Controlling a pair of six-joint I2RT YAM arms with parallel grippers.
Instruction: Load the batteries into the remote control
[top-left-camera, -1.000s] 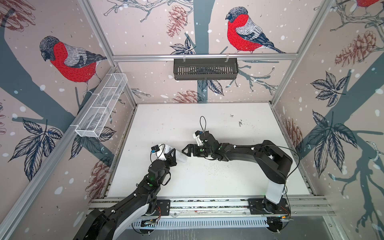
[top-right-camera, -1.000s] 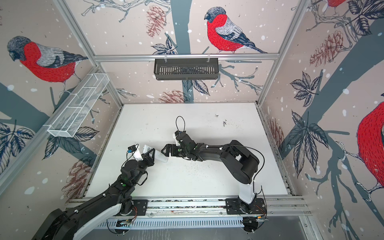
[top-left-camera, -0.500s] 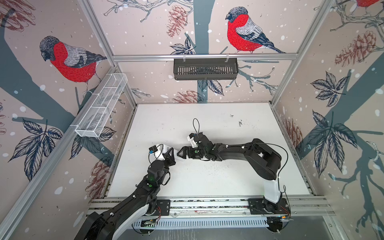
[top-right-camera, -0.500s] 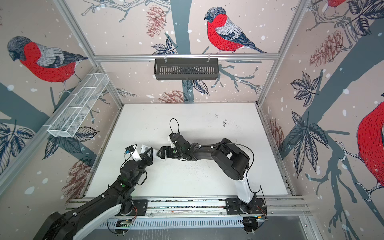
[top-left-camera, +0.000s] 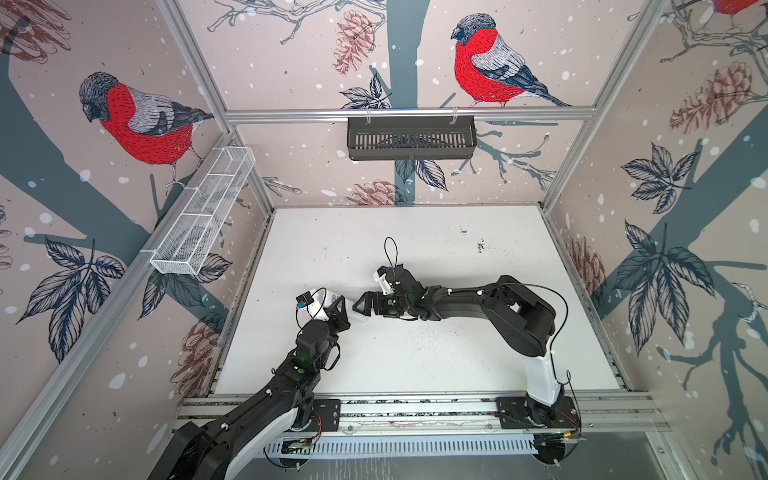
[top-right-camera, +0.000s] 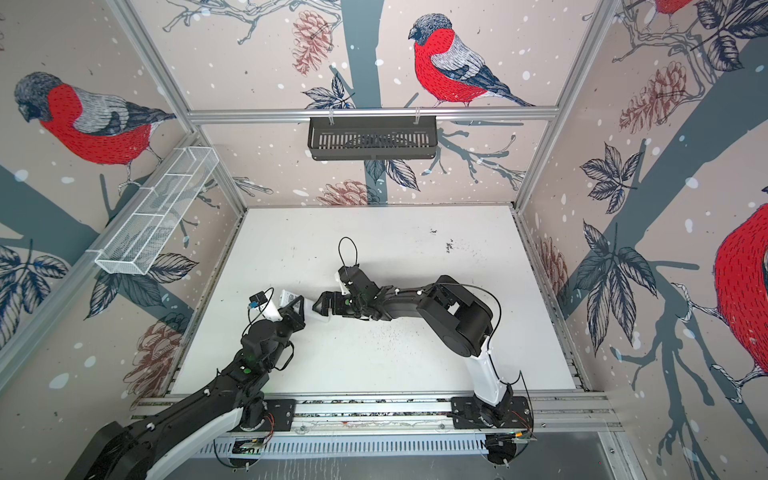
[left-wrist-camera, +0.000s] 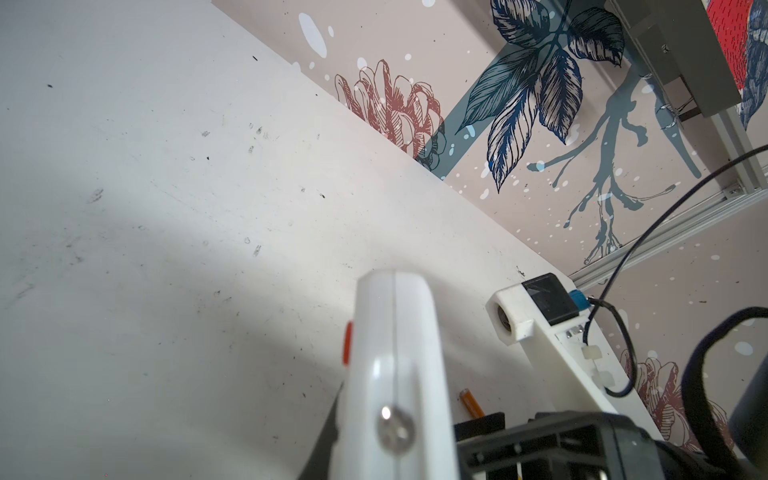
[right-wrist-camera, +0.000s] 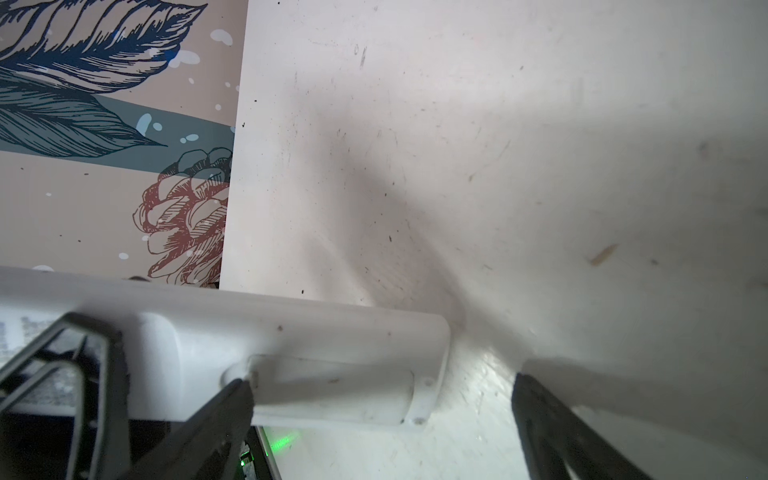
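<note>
Mid-table, ur R gripper (right-wrist-camera: 381, 380) has moved in, jaws wide open round remote control (right-wrist-camera: 291, 340) end; L gripper (top-left-camera: 337, 309) clamps it. Batt cover (right-wrist-camera: 332, 392) reachable.

The remote control (left-wrist-camera: 395, 353) is white with a red-orange button, the battery (left-wrist-camera: 471, 402) orange, the table (top-left-camera: 415, 249) white with dark specks, the walls (top-left-camera: 291, 62) beige with red-breasted birds.

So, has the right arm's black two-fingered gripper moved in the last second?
Yes. The right gripper has slid left, nearer the white table's left edge.
</note>
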